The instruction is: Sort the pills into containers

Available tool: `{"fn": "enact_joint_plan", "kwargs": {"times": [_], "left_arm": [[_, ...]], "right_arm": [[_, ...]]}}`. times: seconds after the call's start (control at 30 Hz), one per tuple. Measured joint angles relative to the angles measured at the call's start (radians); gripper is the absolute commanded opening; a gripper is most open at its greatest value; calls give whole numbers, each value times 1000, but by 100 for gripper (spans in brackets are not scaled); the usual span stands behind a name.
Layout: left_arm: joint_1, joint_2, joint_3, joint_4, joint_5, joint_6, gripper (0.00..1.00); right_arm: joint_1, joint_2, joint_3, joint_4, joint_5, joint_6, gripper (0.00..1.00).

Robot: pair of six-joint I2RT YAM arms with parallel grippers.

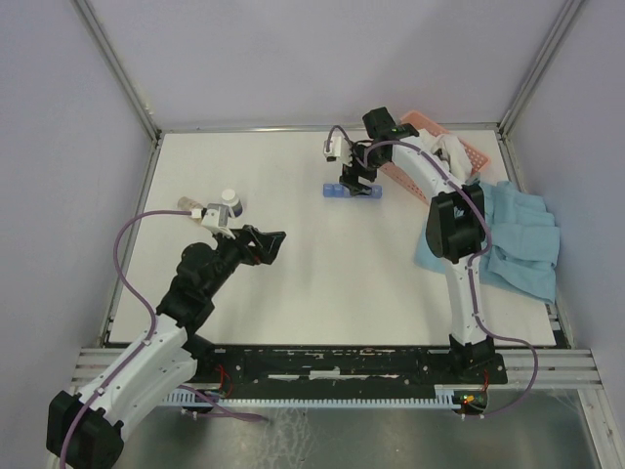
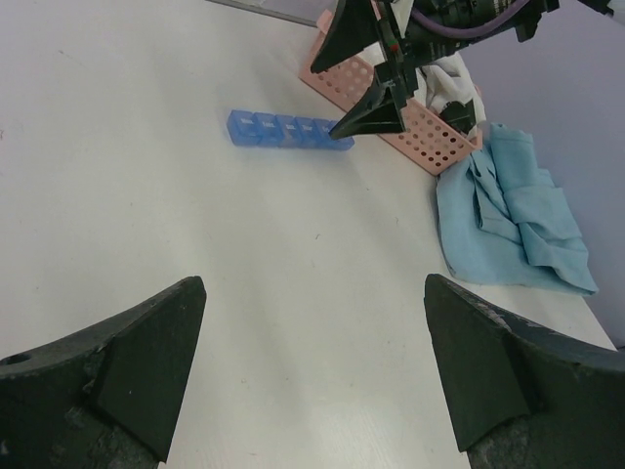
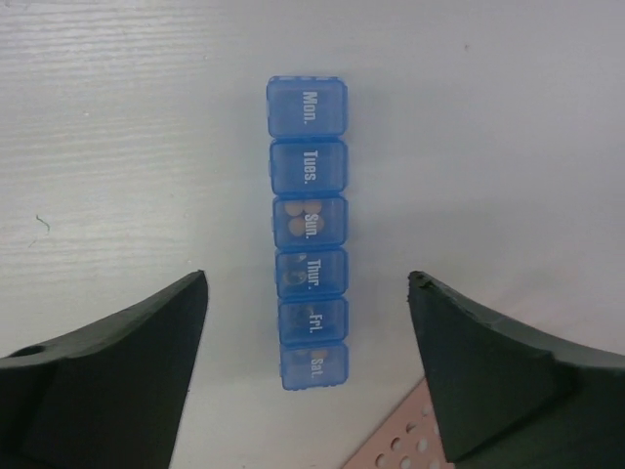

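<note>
Right pincer [image 3: 308, 283], wide open, empty, hovers over blue organiser strip [image 3: 309, 176] lying between its fingers [image 3: 117, 371], pills [image 3: 298, 227] inside; likely pre-grasp, next needs a centred descent.

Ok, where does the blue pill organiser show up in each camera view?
Top external: blue pill organiser upper middle, lying left to right.
Left wrist: upper left of centre.
Right wrist: centre, running top to bottom.
Shared landmark: pink basket, near one end of it.
</note>
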Motion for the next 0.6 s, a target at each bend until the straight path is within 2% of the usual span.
{"fn": "enact_joint_plan", "kwargs": {"times": [0.43, 0.6], "left_arm": [[0, 18, -1, 22, 0, 0, 99], [0, 16, -1, 21, 0, 0, 99]], "right_arm": [[-2, 178, 169, -122, 41, -15, 100], [-5, 214, 201, -133, 57, -18, 96]]}}
